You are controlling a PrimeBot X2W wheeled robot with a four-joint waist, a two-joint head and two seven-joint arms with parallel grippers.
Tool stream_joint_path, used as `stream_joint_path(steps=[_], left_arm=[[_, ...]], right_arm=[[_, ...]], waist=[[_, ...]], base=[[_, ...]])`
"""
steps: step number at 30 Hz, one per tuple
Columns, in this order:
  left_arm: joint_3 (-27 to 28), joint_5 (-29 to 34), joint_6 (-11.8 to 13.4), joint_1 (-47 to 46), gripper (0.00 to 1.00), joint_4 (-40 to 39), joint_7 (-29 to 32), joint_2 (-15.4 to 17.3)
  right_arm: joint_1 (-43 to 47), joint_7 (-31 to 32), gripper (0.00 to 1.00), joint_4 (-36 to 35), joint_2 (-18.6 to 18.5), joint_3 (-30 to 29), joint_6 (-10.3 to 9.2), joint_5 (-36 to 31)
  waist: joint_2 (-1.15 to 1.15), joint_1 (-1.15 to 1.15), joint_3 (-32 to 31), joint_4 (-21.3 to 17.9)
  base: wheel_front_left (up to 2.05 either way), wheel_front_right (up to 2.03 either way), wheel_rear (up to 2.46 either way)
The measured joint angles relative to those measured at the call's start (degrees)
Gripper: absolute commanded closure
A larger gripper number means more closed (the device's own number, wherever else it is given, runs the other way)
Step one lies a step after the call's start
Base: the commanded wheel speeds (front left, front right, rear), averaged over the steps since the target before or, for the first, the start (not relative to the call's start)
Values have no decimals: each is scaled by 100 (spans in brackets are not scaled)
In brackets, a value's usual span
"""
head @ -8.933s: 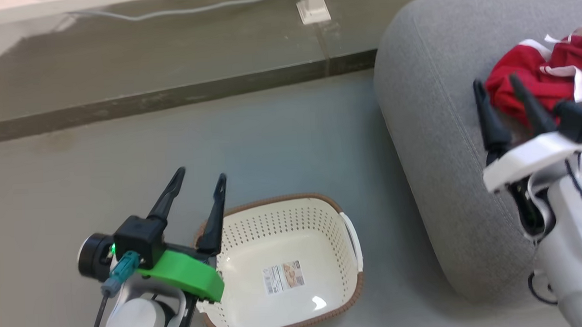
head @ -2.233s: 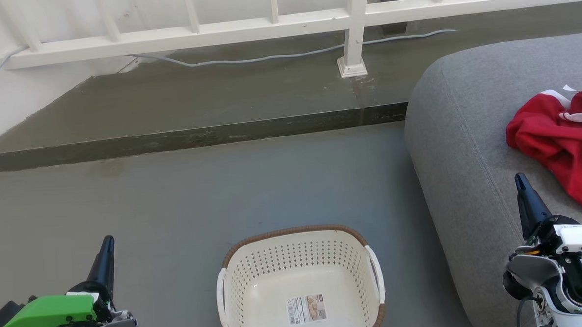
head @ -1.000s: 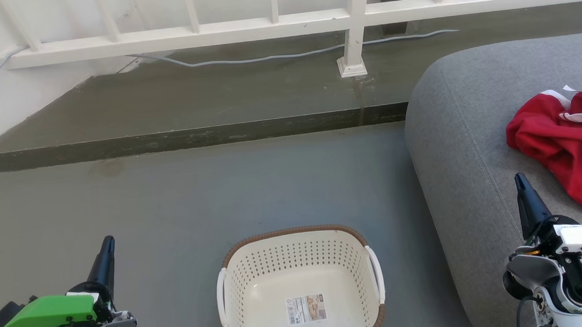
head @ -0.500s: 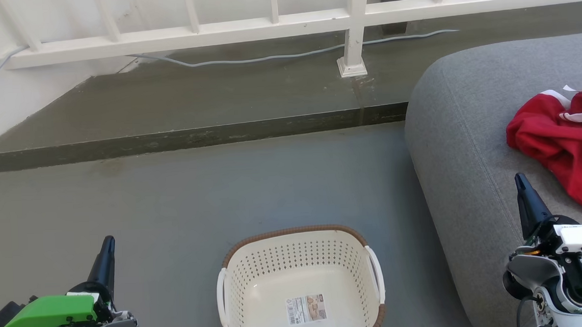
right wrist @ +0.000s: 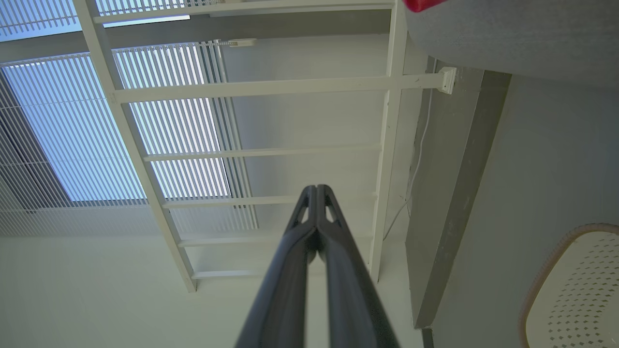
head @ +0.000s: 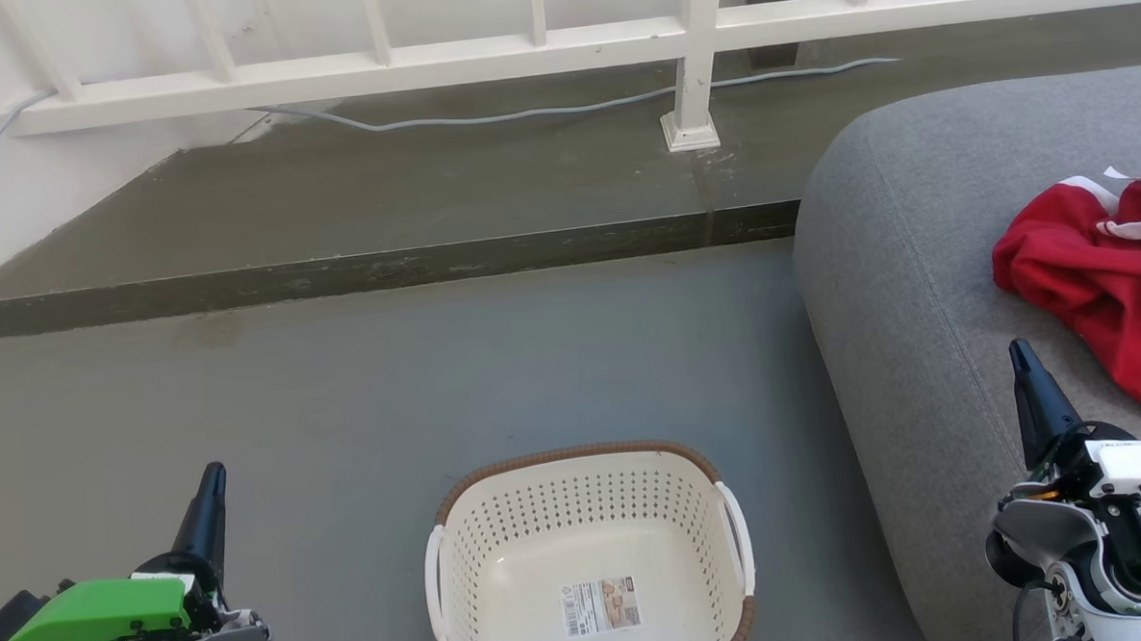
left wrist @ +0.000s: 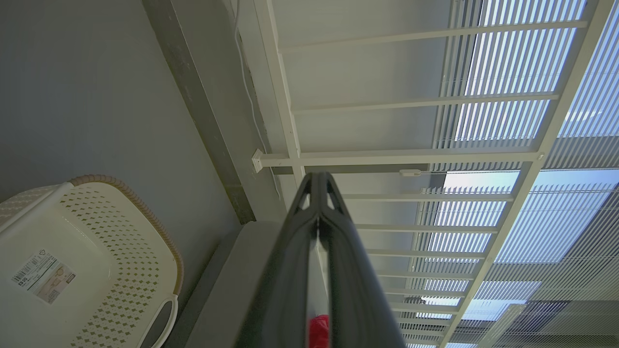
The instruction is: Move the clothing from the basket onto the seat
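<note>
The red clothing (head: 1099, 283) with white trim lies in a heap on the grey seat (head: 925, 276) at the right. The cream basket (head: 591, 560) with its brown rim stands on the floor at bottom centre, holding nothing but its label sticker (head: 599, 605). My left gripper (head: 210, 483) hangs shut at the lower left, well left of the basket. My right gripper (head: 1021, 359) is shut over the seat's front part, short of the clothing. In the wrist views the left gripper (left wrist: 317, 180) and the right gripper (right wrist: 316, 191) both have their tips pressed together around nothing.
A raised dark step (head: 357, 272) crosses the floor behind the basket. A white railing (head: 520, 48) with a post (head: 691, 94) and a grey cable (head: 523, 115) runs along the back. Grey floor (head: 390, 386) lies open between the basket and the step.
None over the last two seconds. Since the oldest frame, the camera has lifted and both grippers have pulled back low and shut; the right one has withdrawn from the clothing.
</note>
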Motion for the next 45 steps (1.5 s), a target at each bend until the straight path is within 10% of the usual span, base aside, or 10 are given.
stream_joint_path(steps=[45], left_arm=[[22,7,-1,-52,100,-1,1,-10]], right_arm=[[0,0,100,0,1,0,0,0]], waist=[[0,0,1,0]], base=[[0,0,0]])
